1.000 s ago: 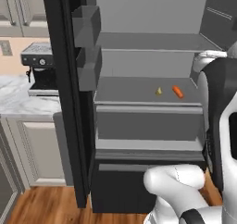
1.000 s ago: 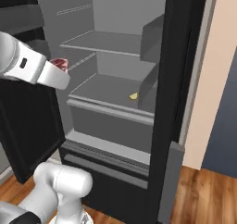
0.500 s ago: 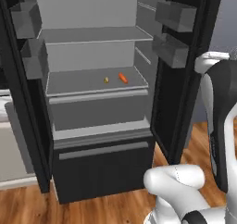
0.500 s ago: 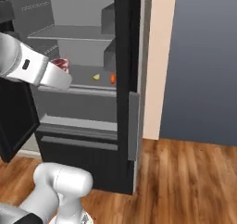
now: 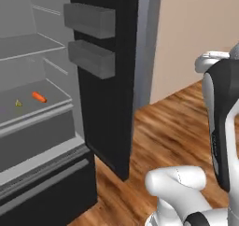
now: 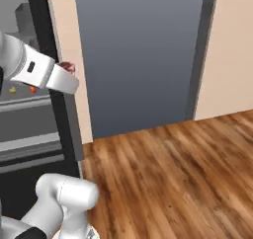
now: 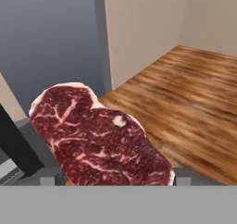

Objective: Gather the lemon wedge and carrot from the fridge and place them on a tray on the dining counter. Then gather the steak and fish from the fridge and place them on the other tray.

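Note:
My gripper point(image 7: 113, 179) is shut on the steak point(image 7: 97, 137), a marbled red slab that covers most of the gap between the fingertips point(image 7: 46, 180). From the right base the steak point(image 6: 68, 66) peeks out pink behind my forearm. The black fridge point(image 5: 108, 85) stands open at the left. On its middle shelf lie the orange carrot point(image 5: 39, 97) and, just left of it, the small yellow lemon wedge point(image 5: 18, 102). Carrot point(image 6: 32, 89) and lemon wedge point(image 6: 12, 90) also show past my arm. The fish and the dining counter are out of view.
The open right fridge door with two grey bins point(image 5: 91, 20) juts toward me. A beige wall point(image 5: 186, 29) and a dark blue-grey panel point(image 6: 138, 55) stand to the right. Wooden floor point(image 6: 168, 174) spreads ahead and to the right.
The whole picture has swung right as the base turned, so the fridge has slid to the left edge and wall and floor came in. The steak stays in my gripper.

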